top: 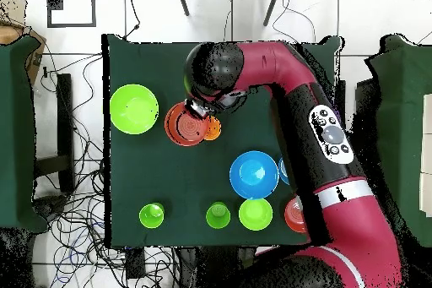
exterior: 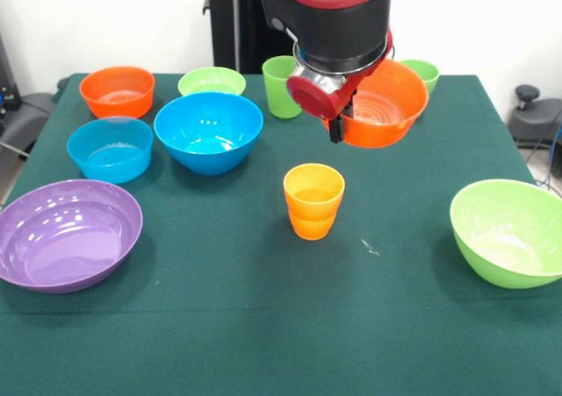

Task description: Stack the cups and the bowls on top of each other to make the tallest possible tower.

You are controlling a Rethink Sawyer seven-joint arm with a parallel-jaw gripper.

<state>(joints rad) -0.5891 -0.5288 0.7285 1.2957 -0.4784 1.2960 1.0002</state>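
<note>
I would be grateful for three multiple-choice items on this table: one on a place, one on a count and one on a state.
1. In the front view, the purple bowl sits:
A) at the lower left
B) inside a blue bowl
C) under the arm

2. Orange bowls in the front view:
A) one
B) two
C) four

3. The orange bowl under the arm is:
A) upside down
B) gripped at its rim by the hand
C) nested in a lime bowl

Answers:
1 A, it lies alone there.
2 B, the back-left orange bowl plus the gripped one.
3 B, the hand is closed on its rim.
</note>
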